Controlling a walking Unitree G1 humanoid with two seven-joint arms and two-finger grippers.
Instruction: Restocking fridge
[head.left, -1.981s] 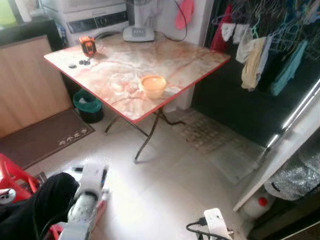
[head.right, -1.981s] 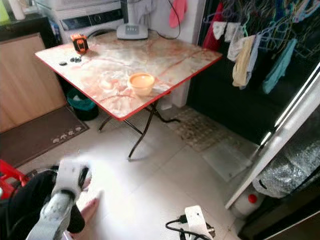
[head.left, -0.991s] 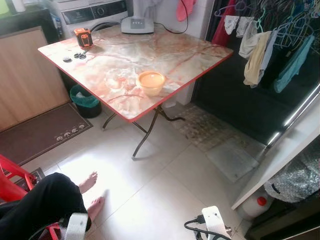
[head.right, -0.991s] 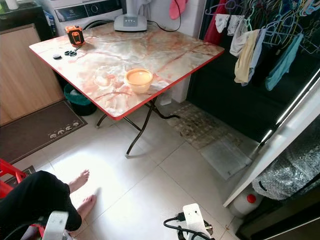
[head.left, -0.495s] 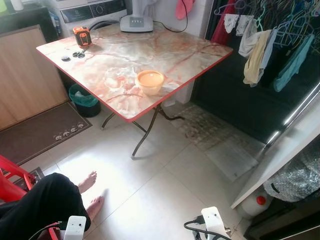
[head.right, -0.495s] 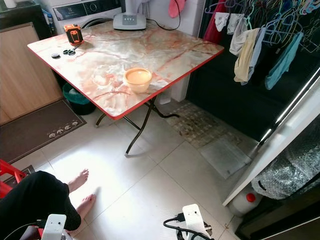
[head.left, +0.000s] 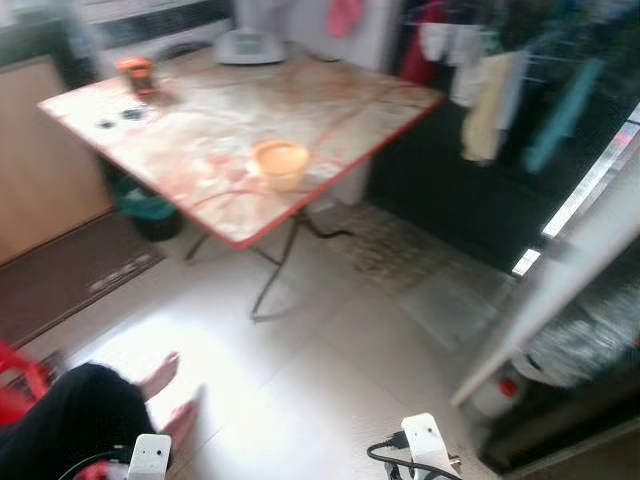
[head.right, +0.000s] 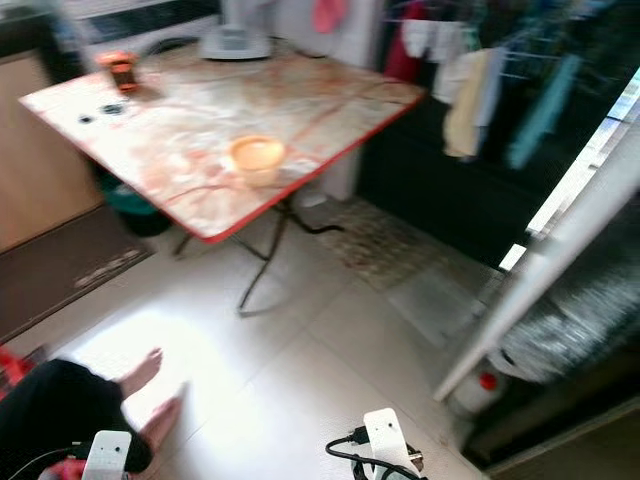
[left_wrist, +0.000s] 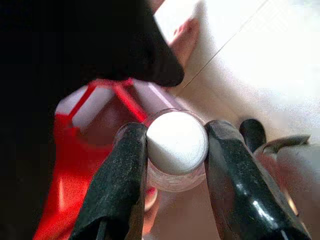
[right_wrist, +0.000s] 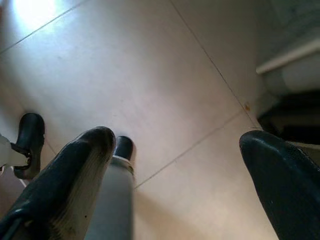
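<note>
One white-lidded jar (left_wrist: 176, 150) sits clamped in the left end effector (left_wrist: 176, 145), the fridge door (head.left: 560, 270) lying rightward, nearer the splayed, empty right end effector (right_wrist: 185, 150).

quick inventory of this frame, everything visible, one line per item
folding table: 1, marbled top with red edge, ahead-left of the robot
bowl: 1, orange, on the table near its front edge
small orange object: 1, at the table's far left corner; too blurred to identify
white appliance: 1, at the table's far edge
bin: 1, green, under the table
doormat: 1, brown, on the floor at left
hanging clothes: several, mixed colours, at upper right
person's bare feet: 2, on the floor at lower left
small jar: 1, clear with white lid, in the left gripper
left gripper: black fingers, shut on the small jar
right gripper: black fingers, open above the floor tiles
</note>
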